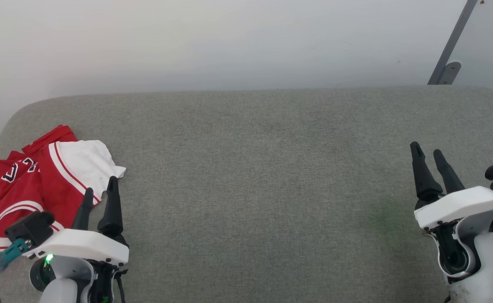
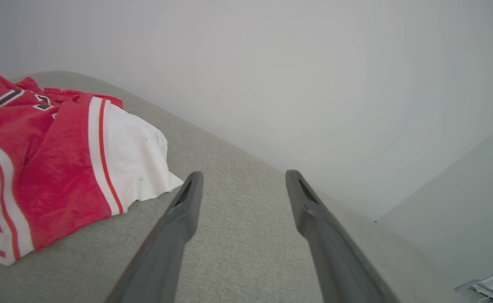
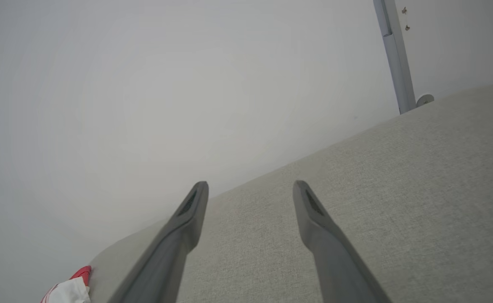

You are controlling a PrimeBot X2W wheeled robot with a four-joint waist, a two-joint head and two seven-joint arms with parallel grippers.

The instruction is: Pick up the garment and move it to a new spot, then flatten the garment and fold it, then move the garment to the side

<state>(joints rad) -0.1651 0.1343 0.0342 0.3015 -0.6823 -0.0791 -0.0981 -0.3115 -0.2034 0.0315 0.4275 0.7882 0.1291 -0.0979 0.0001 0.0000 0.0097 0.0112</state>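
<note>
Garment (image 1: 32,185): crumpled in a heap at the table's (image 1: 250,168) left end.
Left hand (image 1: 100,186): over the table's left end, fingers spread wide, holding nothing.
Right hand (image 1: 425,149): over the table's right end, spread wide, empty.

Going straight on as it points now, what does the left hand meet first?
Probably the plain white wall, beyond the bare grey fabric surface; the crumpled red-and-white jersey lies left of that line.
</note>
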